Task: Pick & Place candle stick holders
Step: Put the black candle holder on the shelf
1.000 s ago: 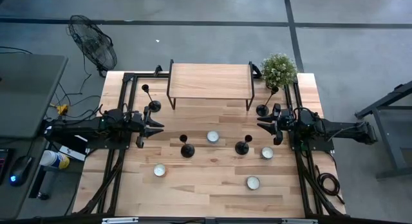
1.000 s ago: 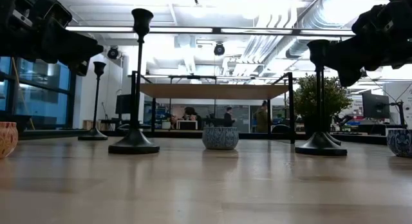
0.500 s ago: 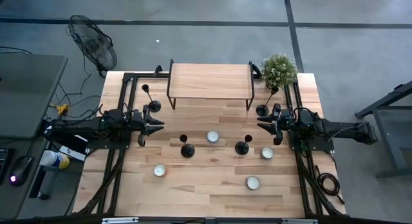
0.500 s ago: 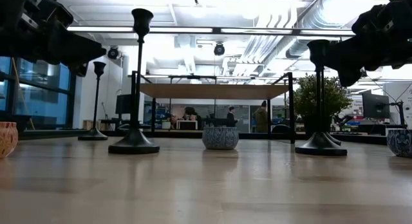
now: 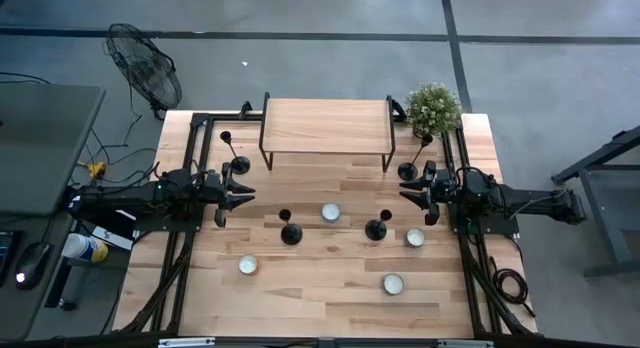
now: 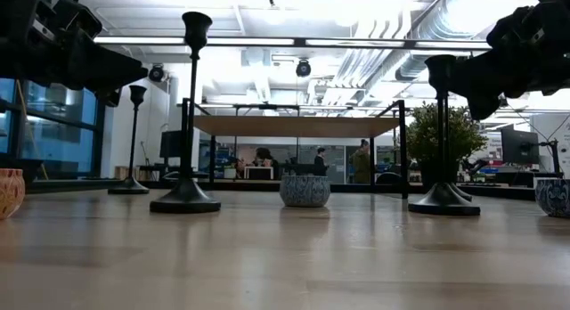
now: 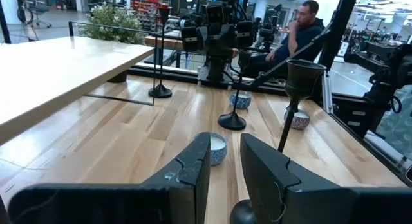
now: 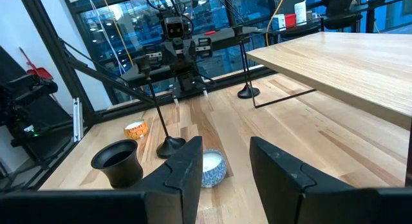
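You are looking down on a wooden table with four black candle stick holders standing upright, each stem rising straight from its round base.

Small round tealight cups are sitting on the table too: one at the middle, one toward the right, one at the front right and one at the front left. Each is showing a white top from above; in the wrist views the sides are patterned, some blue and white and one orange.

The left arm is lying low along the table's left edge, reaching toward the centre. The left gripper is hanging above the table with its fingers standing a narrow gap apart and holding nothing. The right arm is mirroring it from the right edge. The right gripper is also empty, its fingers parted slightly wider.

One candlestick is standing left of centre, in front of the left gripper. Another is standing right of centre, just ahead of the right gripper. A third is near the back left, beside a raised wooden shelf. The fourth is at the back right, near a potted plant.
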Motion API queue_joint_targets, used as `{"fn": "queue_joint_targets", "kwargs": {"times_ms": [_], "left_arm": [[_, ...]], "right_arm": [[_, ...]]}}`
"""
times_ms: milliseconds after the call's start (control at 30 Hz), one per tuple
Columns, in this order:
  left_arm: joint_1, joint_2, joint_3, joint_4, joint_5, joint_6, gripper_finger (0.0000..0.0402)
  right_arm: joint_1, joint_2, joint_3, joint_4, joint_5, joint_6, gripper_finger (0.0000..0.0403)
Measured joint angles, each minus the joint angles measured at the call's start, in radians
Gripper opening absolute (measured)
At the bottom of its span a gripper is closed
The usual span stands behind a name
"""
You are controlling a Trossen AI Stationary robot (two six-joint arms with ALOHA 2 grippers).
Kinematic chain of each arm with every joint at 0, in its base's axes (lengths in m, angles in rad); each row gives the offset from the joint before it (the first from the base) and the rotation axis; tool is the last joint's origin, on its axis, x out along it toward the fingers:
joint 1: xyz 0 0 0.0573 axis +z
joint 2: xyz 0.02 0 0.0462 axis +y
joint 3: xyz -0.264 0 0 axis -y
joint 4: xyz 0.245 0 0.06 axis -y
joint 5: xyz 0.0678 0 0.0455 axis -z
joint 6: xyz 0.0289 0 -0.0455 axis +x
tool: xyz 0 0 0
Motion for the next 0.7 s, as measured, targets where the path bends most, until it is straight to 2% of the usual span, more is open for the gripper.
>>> {"fn": "queue_joint_targets", "kwargs": {"times_ms": [200, 700], "left_arm": [[0.0, 0.0, 0.0, 0.0, 0.0, 0.0, 0.0083], [0.0, 0.0, 0.0, 0.0, 0.0, 0.0, 0.0083]], "right_arm": [[0.0, 0.0, 0.0, 0.002, 0.031, -0.22, 0.0122], [0.0, 0.0, 0.0, 0.004, 0.073, -0.362, 0.0122]]}}
